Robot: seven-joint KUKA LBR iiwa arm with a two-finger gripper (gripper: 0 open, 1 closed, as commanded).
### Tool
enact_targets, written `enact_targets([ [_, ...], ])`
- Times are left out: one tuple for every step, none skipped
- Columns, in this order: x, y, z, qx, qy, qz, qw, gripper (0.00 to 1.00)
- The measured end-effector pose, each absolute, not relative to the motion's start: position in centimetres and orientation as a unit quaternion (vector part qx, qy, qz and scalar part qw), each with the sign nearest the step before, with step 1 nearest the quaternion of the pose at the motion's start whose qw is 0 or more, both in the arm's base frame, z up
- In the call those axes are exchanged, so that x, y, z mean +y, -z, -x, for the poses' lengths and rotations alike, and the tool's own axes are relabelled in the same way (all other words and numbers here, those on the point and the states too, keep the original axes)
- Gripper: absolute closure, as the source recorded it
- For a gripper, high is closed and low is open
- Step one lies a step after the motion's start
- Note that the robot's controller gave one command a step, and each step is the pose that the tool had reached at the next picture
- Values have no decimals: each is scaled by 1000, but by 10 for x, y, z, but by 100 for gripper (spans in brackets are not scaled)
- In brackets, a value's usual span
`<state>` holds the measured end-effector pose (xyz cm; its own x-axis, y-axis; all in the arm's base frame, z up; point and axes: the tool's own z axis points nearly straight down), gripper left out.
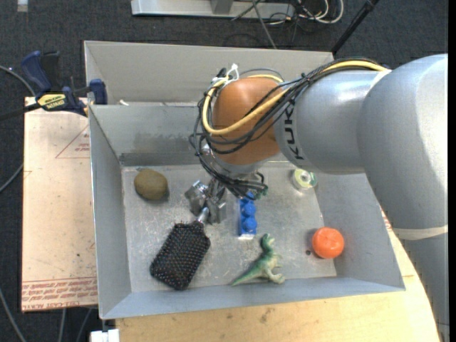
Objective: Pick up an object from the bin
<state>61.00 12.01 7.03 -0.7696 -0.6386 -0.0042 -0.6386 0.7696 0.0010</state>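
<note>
The tool (pixel 207 206) hangs low mid-bin, a black mesh pouch (pixel 179 256) just at its 7 o'clock and a blue toy (pixel 247 216) beside it at 3 o'clock. I cannot tell how far it is open, and nothing shows in its hold. This looks like the approach; next it must settle over one thing and close.

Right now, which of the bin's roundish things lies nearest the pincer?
The brown kiwi-like lump, left of the pincer; the orange ball and pale ring lie farther right.

One each: brown lump (pixel 151 184), mesh pouch (pixel 179 255), block (pixel 247 216), dinosaur (pixel 263 262), ball (pixel 328 242), ring (pixel 303 179)
</note>
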Motion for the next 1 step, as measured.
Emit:
enact_targets([
  [115,-108,-607,940,-2,342,-3,100],
])
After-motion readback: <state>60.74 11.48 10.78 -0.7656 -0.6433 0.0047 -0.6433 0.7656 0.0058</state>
